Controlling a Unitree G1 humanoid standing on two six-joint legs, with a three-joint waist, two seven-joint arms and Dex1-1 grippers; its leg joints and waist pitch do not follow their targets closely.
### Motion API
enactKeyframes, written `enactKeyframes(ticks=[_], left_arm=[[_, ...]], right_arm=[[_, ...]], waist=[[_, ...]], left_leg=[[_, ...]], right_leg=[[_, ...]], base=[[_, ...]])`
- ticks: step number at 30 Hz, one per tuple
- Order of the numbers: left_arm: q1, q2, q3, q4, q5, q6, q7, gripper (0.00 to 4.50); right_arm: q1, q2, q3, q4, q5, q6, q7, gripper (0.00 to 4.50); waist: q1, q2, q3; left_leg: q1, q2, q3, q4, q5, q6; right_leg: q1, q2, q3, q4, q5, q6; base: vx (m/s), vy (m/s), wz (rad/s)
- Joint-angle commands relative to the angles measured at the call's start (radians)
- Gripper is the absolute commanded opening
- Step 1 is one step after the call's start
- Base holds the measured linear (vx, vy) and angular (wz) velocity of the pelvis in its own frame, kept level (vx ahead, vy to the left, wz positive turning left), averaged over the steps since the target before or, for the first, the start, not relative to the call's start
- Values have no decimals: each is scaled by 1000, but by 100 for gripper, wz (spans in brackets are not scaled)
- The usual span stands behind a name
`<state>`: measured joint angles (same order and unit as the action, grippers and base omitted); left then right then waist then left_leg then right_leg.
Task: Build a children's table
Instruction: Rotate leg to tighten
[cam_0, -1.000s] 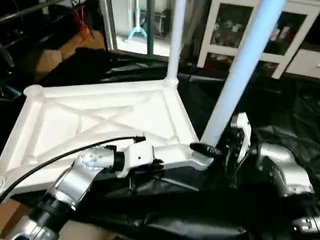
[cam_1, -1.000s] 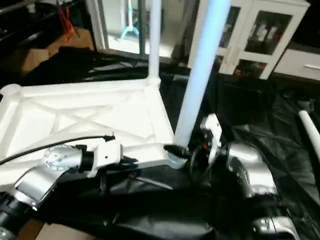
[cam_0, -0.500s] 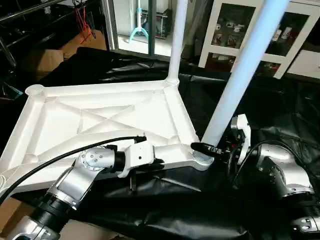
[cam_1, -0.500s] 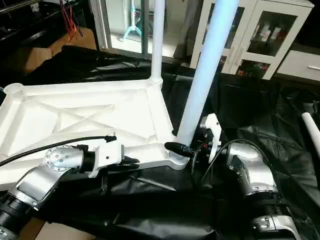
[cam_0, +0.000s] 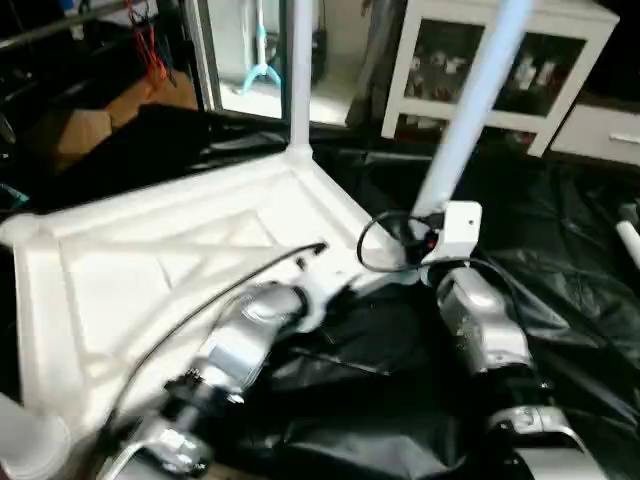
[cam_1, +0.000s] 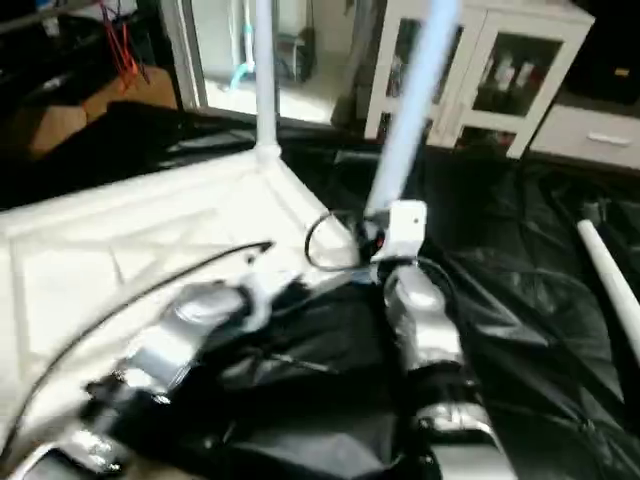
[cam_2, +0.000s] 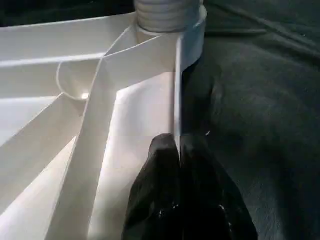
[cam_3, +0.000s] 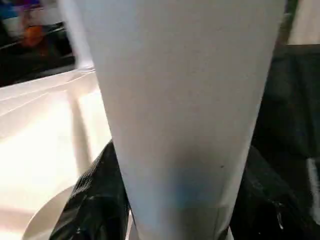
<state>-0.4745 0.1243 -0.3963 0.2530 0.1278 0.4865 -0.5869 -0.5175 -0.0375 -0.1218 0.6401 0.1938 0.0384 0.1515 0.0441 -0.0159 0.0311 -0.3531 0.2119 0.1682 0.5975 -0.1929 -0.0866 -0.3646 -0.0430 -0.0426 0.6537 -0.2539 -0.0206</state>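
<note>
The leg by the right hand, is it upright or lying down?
Upright: the near leg rises from the tabletop's corner socket, with the right hand around its base.

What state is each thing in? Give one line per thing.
White plastic tabletop: upside down, ribs showing.
Near white tubular leg: upright in its corner socket.
Far white leg: upright in its socket.
Left gripper: shut on the tabletop's rim.
Right gripper: around the near leg's base.

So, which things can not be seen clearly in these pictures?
- Near leg: its top is cut off by the upper edge of the eye views.
- Socket joint: the right wrist view is too close to show how deep the leg sits.
- Right gripper: in the eye views its own wrist hides the fingers.
- Tabletop: blurred, and the left arm covers part of the ribs.
</note>
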Motion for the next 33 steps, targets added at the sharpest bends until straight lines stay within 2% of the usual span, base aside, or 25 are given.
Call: enactKeyframes(ticks=[1,2,3,4,6,7,8,9,10,11,12,13,15,16,17,19,20,22,24,29,33], left_arm=[[-24,-6,-9,-4,18,-12,22,0],[-16,11,-18,-8,18,-53,-4,0],[-16,11,-18,-8,18,-53,-4,0],[-3,35,-21,-17,20,-57,-25,0],[49,151,-46,-53,12,-199,-147,0],[69,197,-62,-69,8,-259,-205,0],[90,244,-75,-82,-2,-321,-269,0],[104,275,-83,-91,-9,-363,-311,0],[109,283,-82,-94,-12,-367,-320,0],[141,336,-70,-110,-40,-388,-380,0],[158,358,-49,-116,-63,-385,-405,0],[162,363,-43,-118,-70,-384,-412,0],[176,392,-1,-122,-109,-377,-440,0],[176,394,2,-121,-111,-376,-441,0],[171,406,4,-110,-122,-392,-441,0],[166,411,6,-99,-127,-407,-441,0],[162,412,8,-91,-130,-413,-442,0],[158,410,15,-87,-138,-413,-452,0],[158,409,19,-90,-142,-411,-460,0],[161,407,13,-97,-147,-408,-467,0],[160,410,7,-93,-151,-413,-470,0]], right_arm=[[56,58,10,102,22,67,6,196],[55,47,23,86,27,75,58,196],[55,47,23,86,27,75,58,231],[52,30,28,72,36,68,112,231],[46,-88,75,40,1,1,265,231],[44,-129,88,34,-15,-15,312,252],[45,-168,106,21,-24,-26,377,271],[45,-194,118,12,-30,-34,421,271],[47,-201,119,4,-26,-31,438,274],[61,-254,126,-63,20,8,575,299],[75,-296,133,-116,54,38,673,299],[79,-307,135,-131,63,46,700,312],[114,-391,153,-207,117,111,883,312],[116,-399,155,-211,120,115,898,312],[118,-423,164,-201,136,114,946,312],[118,-431,167,-188,143,107,973,312],[119,-435,167,-178,148,108,993,298],[124,-436,165,-176,159,126,1018,279],[130,-435,166,-187,168,147,1030,268],[135,-417,172,-197,178,162,1032,226],[137,-395,171,-186,181,152,1018,211]], waist=[[-2,13,-46],[-2,15,-48],[-2,14,-48],[-3,13,-50],[-2,12,-51],[-6,11,-54],[-10,14,-55],[-10,15,-54],[-11,14,-53],[-9,16,-52],[-10,14,-53],[-8,19,-50],[-2,22,-49],[0,22,-49],[1,18,-47],[3,18,-47],[3,12,-47],[3,15,-47],[4,14,-48],[4,13,-56],[4,14,-55]], left_leg=[[2,15,-5,-65,-169,-21],[2,15,-6,-65,-153,-18],[0,15,-7,-65,-151,-14],[-1,15,-8,-65,-140,-11],[-2,16,-10,-64,-133,-1],[-11,15,-11,-63,-123,11],[-10,16,-10,-60,-108,25],[-8,17,-7,-58,-98,36],[-8,17,-6,-59,-92,40],[-5,17,-6,-60,-93,45],[-6,16,-6,-58,-91,52],[-5,20,-7,-58,-86,64],[-1,23,-5,-58,-93,77],[1,23,-4,-58,-90,80],[-1,23,-2,-59,-89,81],[-3,22,-2,-58,-94,79],[-4,21,-1,-58,-99,77],[-5,21,-1,-57,-97,73],[-5,22,-1,-57,-82,76],[-8,19,-1,-51,-29,92],[-9,19,-1,-50,-29,96]], right_leg=[[37,-77,49,-93,5,-175],[39,-76,49,-91,37,-173],[40,-76,48,-91,46,-171],[42,-75,48,-87,75,-173],[49,-74,46,-90,100,-172],[55,-77,46,-85,133,-179],[50,-75,44,-83,163,-189],[48,-74,45,-80,193,-201],[47,-73,45,-79,201,-204],[48,-73,44,-78,198,-212],[52,-70,45,-76,211,-215],[50,-70,44,-75,224,-220],[46,-69,44,-76,210,-232],[45,-70,44,-76,208,-234],[41,-72,44,-77,197,-240],[41,-75,44,-78,168,-242],[42,-75,44,-80,145,-239],[42,-77,45,-81,123,-237],[42,-76,45,-80,132,-237],[44,-73,43,-69,229,-242],[43,-73,42,-68,235,-242]], base=[[0,0,0],[0,0,0],[0,0,0],[0,0,0],[0,0,0],[0,0,0],[0,0,0],[0,0,0],[0,0,0],[0,0,0],[0,0,0],[0,0,0],[0,0,0],[0,0,0],[0,0,0],[0,0,0],[0,0,0],[0,0,0],[0,0,0],[0,0,0],[0,0,0]])
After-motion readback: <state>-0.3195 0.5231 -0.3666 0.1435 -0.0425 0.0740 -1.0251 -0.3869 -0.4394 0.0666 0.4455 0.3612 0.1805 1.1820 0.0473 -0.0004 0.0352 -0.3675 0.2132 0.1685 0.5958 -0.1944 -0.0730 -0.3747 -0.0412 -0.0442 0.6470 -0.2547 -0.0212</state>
